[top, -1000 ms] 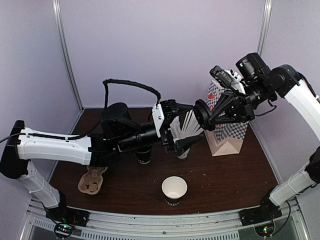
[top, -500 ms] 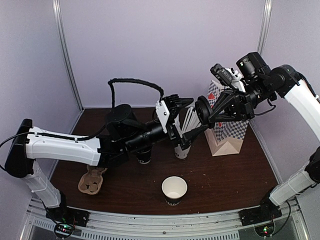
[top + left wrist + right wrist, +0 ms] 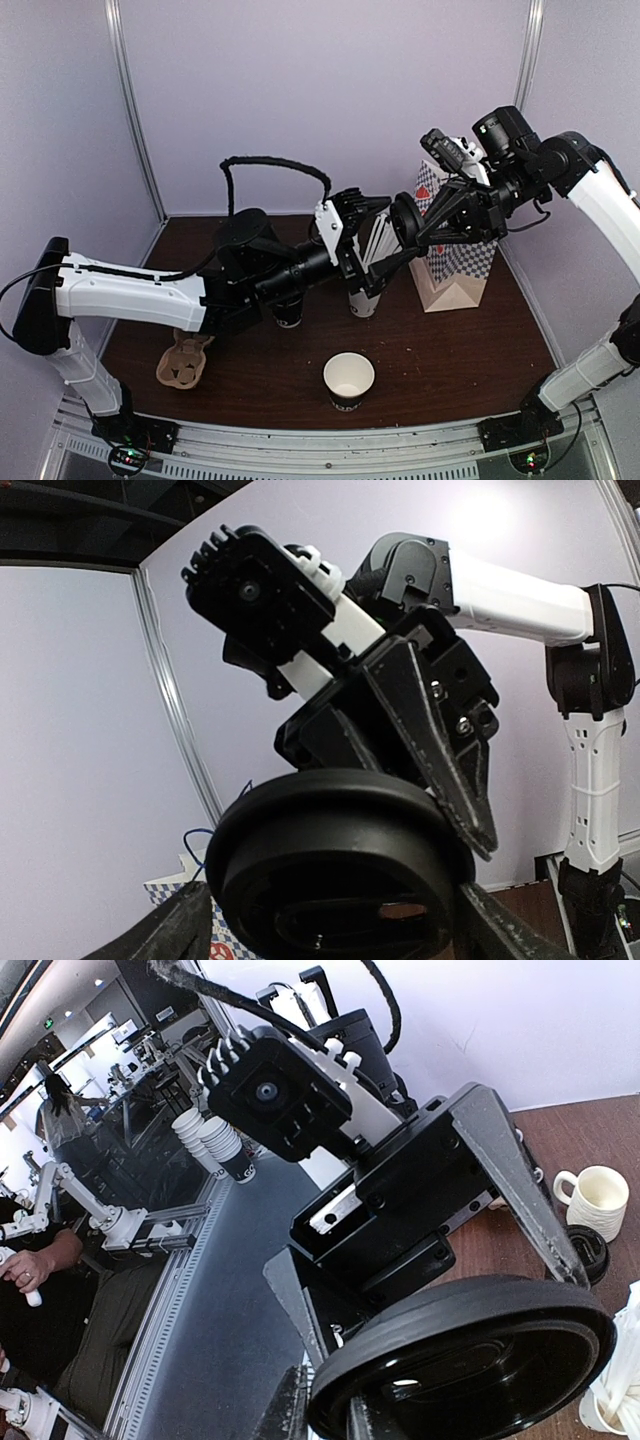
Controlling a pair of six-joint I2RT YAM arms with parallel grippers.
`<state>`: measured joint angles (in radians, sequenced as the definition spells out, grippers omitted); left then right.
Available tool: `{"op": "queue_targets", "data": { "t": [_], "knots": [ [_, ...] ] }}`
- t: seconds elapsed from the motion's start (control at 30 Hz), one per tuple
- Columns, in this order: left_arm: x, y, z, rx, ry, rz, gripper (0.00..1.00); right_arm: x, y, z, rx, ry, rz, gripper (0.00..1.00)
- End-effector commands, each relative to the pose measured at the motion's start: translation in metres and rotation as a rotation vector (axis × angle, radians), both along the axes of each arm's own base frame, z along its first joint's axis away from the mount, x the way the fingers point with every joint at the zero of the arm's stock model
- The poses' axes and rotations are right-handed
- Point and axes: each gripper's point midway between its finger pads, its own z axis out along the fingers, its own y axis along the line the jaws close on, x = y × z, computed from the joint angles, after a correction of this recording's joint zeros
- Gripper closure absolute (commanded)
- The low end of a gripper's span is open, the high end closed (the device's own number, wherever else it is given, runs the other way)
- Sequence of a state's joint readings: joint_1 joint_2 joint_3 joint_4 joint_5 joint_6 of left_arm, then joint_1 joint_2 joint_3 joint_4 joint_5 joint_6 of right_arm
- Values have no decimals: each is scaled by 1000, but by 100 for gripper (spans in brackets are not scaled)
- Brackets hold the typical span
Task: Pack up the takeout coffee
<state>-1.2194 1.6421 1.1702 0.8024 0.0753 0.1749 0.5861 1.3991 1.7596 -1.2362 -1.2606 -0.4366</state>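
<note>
A black round lid hangs in the air above the table's middle, pinched at its rim by my right gripper, which is shut on it. My left gripper is open, one finger on each side of that lid. In the left wrist view the lid fills the space between my fingers. In the right wrist view the lid sits in my right gripper. One black takeout cup stands open near the front. Another cup stands under my left arm.
A white cup of stirrers stands below the two grippers. A checkered paper bag is at the right rear, a cardboard cup carrier at the front left. A cream mug and another black lid lie behind.
My left gripper has risen from beside the stirrers and slid right until its fingers straddle the lid, narrowing a little. The right gripper and the lid have barely moved.
</note>
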Motion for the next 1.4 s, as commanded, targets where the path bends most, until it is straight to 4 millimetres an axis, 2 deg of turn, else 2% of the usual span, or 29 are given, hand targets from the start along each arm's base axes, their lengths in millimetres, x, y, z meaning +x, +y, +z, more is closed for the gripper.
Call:
{"op": "queue_targets", "data": {
  "t": [0.0, 0.3, 0.53, 0.6, 0.7, 0.83, 0.9, 0.97, 1.17, 1.3, 1.37],
  "knots": [
    [-3, 1, 22, -59, -15, -18, 15, -5, -4, 5, 20, 11, 4, 85],
    [-3, 2, 16, -17, 2, -18, 23, -1, -6, 2, 17, 10, -14, 81],
    [-3, 2, 11, 6, 19, -20, 23, 4, -4, -1, 18, 19, -17, 83],
    [-3, 2, 10, 8, 22, -18, 24, 5, -5, -2, 10, 18, -25, 79],
    [-1, 4, 2, 63, 44, -3, 25, 6, -11, -3, -13, 3, -57, 66],
    [-4, 14, -29, 293, 112, 4, 26, 12, -31, -14, -59, -51, -137, 54],
    [-14, 24, -47, 450, 167, -27, 27, 18, -43, -24, -73, -62, -189, 51],
    [-25, 37, -75, 634, 238, -63, 28, 31, -57, -39, -87, -45, -253, 50],
    [-44, 72, -132, 1002, 375, -69, 31, 66, -89, -81, -119, 46, -385, 49],
    [-48, 77, -162, 1185, 375, -41, 31, 97, -100, -116, -216, 89, -504, 50],
    [-51, 75, -176, 1274, 349, -19, 31, 103, -103, -125, -244, 114, -536, 50]
  ]
}}
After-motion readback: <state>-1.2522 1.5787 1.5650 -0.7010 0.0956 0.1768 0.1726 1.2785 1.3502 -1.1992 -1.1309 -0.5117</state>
